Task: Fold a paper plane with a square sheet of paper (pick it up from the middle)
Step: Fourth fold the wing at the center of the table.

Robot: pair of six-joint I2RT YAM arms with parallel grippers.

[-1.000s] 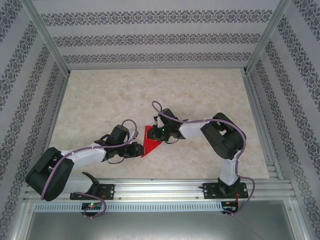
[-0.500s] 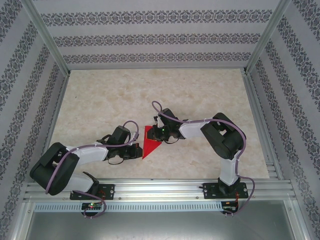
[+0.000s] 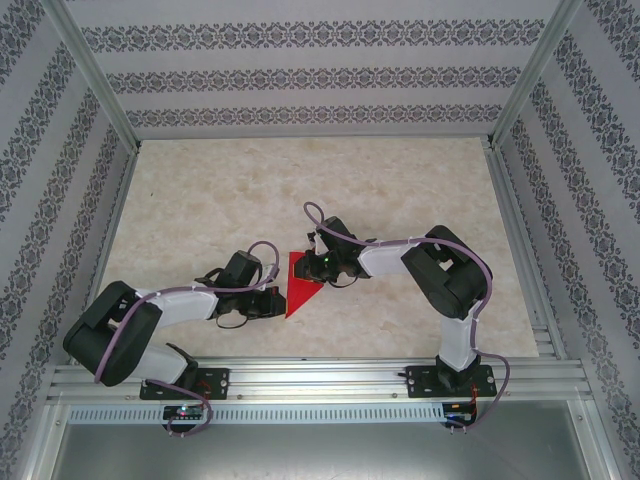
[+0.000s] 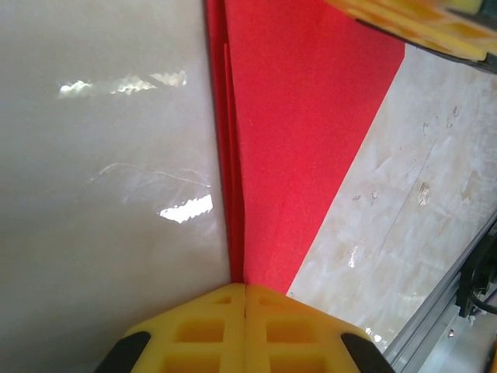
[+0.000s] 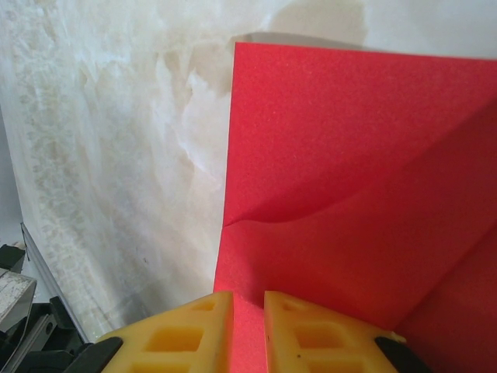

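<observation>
The red sheet of paper (image 3: 299, 283) lies on the table between the two arms, folded into a pointed wedge with its tip toward the near edge. My left gripper (image 3: 277, 298) meets it from the left. In the left wrist view its yellow jaws (image 4: 245, 289) are shut on the paper's (image 4: 295, 140) folded crease edge. My right gripper (image 3: 314, 268) comes in from the right, on the upper part of the sheet. In the right wrist view the right gripper (image 5: 248, 299) has its jaws slightly apart, open, with flat red paper (image 5: 349, 194) showing in the gap and a diagonal flap bulging up.
The marble-patterned table (image 3: 300, 190) is walled by patterned panels on three sides. An aluminium rail (image 3: 320, 380) carrying both arm bases runs along the near edge. The right gripper's yellow fingers (image 4: 411, 23) show at the top right of the left wrist view.
My left gripper has shut and slid slightly right onto the paper's edge, its elbow swinging inward. The right arm and the paper have stayed put.
</observation>
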